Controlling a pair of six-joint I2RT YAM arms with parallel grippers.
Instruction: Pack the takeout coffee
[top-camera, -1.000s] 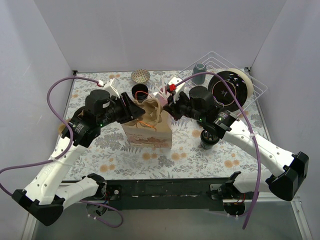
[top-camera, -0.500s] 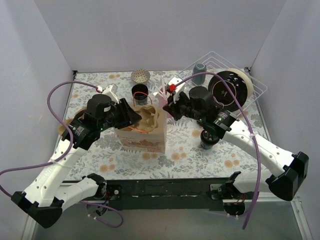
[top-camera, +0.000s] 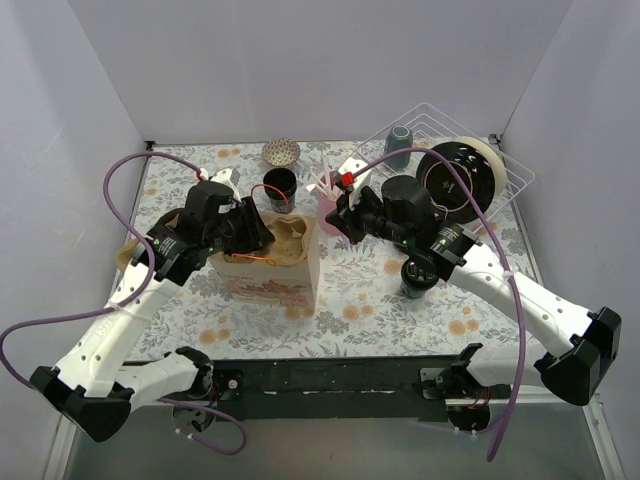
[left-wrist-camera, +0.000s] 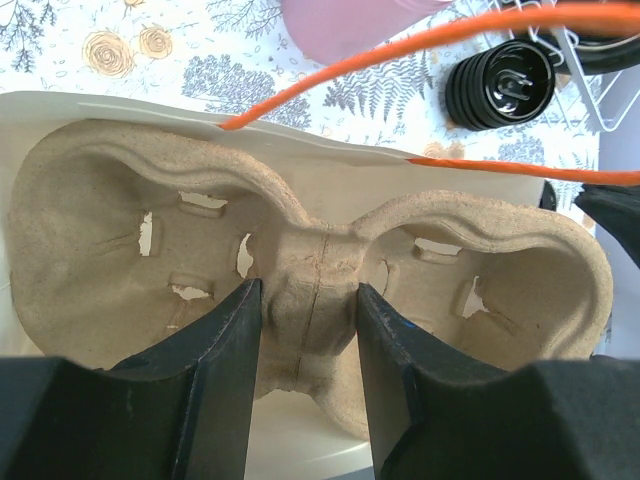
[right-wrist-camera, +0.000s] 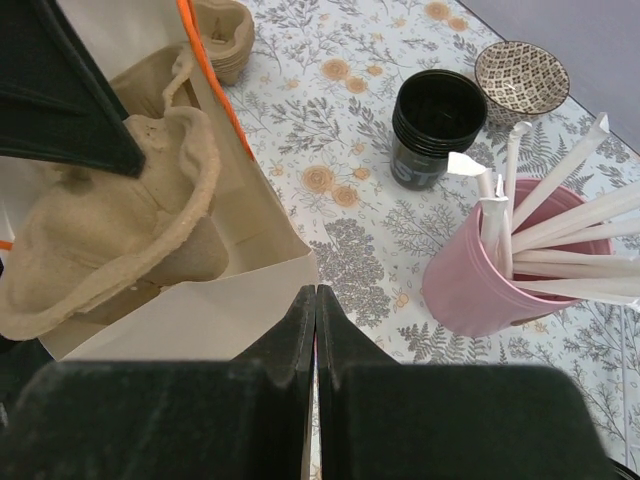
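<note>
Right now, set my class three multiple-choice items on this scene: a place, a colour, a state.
1. Where is the lidded coffee cup? A in the rack; B on the table; C in the bag.
2. What colour is the straw cup? A pink; B green; C blue.
3. The left gripper is: A empty; B gripping the pulp carrier; C holding a bowl.
Key: B, it stands on the floral cloth; A, plainly pink; B, it clamps the middle ridge.
</note>
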